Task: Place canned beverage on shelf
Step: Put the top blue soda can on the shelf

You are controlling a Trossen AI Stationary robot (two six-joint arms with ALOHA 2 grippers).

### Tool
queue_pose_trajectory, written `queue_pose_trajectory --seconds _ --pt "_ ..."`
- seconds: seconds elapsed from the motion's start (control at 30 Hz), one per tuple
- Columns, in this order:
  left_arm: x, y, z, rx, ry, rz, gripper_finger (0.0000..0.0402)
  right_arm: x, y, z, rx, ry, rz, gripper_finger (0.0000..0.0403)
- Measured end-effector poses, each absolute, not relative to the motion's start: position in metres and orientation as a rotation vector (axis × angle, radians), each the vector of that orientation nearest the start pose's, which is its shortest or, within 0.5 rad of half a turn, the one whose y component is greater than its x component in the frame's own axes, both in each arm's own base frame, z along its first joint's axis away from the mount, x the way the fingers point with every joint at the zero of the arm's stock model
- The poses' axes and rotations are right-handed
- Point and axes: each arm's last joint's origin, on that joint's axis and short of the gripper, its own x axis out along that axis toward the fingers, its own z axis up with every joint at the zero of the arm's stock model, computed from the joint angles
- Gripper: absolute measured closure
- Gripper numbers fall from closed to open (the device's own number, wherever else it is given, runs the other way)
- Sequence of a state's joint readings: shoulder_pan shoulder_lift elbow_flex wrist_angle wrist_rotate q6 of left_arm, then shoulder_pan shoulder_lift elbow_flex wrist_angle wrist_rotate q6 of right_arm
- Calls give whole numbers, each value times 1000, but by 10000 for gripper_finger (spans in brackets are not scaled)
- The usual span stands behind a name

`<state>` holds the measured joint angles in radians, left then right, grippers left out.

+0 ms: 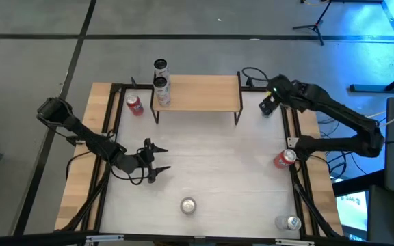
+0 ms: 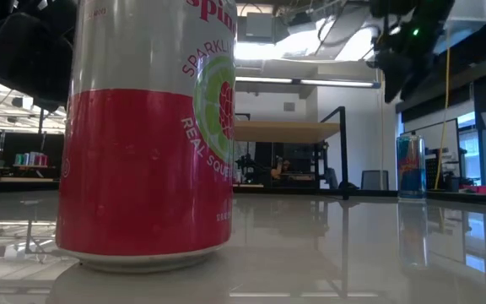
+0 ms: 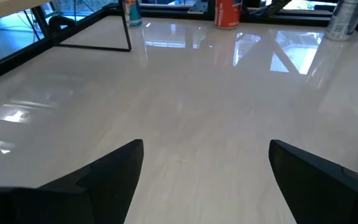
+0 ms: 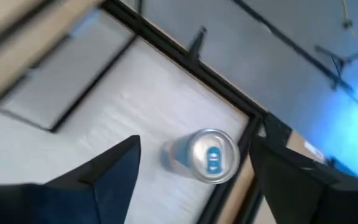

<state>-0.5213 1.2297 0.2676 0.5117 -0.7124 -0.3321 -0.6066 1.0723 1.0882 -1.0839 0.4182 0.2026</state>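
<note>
The light-wood shelf (image 1: 200,92) stands on black legs at the table's far side, with a white can (image 1: 161,91) upright on its left end and another can (image 1: 160,67) just behind it. My right gripper (image 4: 194,146) hangs open, high above a silver-topped blue can (image 4: 213,155) that stands on the table by the far right corner. In the high view this gripper (image 1: 267,104) is off the shelf's right end and hides that can. My left gripper (image 3: 204,155) is open and low over bare table left of centre (image 1: 154,159).
A red can (image 1: 135,104) stands by the shelf's left leg and another red can (image 1: 285,158) at the right edge. Silver-topped cans stand near the front edge (image 1: 188,205) and the front right corner (image 1: 289,222). The table's middle (image 1: 217,157) lies bare.
</note>
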Motion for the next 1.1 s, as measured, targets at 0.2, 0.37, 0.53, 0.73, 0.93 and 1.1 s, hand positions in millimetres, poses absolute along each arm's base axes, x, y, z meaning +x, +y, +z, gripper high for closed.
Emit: queue_pose_trajectory --seconds 0.2,0.37,0.53,0.73,0.93,1.1 --pt "184 -84 146 -71 333 242 65 142 -141 302 374 1095 -1089 96" --pt "184 -84 146 -71 333 242 65 139 -154 293 461 1140 -1076 95" --pt "184 -84 146 -71 334 242 65 136 -164 285 498 1187 -1088 95" --pt "184 -84 146 -69 337 243 65 141 -171 275 535 1229 -1052 95" --pt "184 -84 146 -68 338 243 65 145 -176 267 541 1277 -1045 95" --pt "184 -84 146 -67 339 243 65 145 -177 263 509 1332 -1089 95"
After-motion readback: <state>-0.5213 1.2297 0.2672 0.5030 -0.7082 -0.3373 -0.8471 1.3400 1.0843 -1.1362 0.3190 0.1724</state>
